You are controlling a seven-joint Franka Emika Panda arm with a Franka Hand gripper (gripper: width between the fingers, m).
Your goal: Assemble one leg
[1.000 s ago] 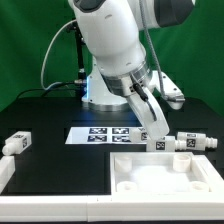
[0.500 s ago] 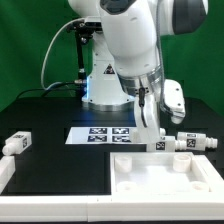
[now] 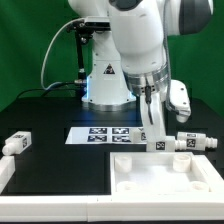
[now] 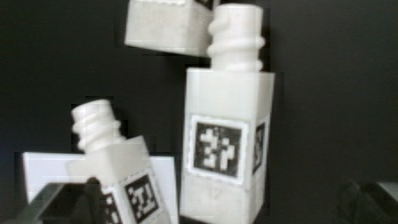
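Three white legs with black-and-white tags lie close together on the black table. In the wrist view the middle leg (image 4: 228, 130) runs lengthwise between my dim fingers (image 4: 54, 205). A second leg (image 4: 116, 170) lies beside it and a third (image 4: 169, 25) beyond. My gripper (image 4: 222, 215) stands open around the middle leg, with gaps on both sides. In the exterior view the gripper (image 3: 155, 135) is low at a tagged leg (image 3: 157, 146), next to a lying leg (image 3: 197, 143). A fourth leg (image 3: 17, 143) lies at the exterior view's left.
The large white tray-like part (image 3: 128, 172) with raised rims lies at the front, just before the gripper. The marker board (image 3: 100, 133) lies flat behind it, towards the robot base. A green backdrop closes the rear.
The arm has swung toward the exterior view's right and the hand has turned from tilted to nearly upright over the same leg. The legs and the tray-like part have not moved.
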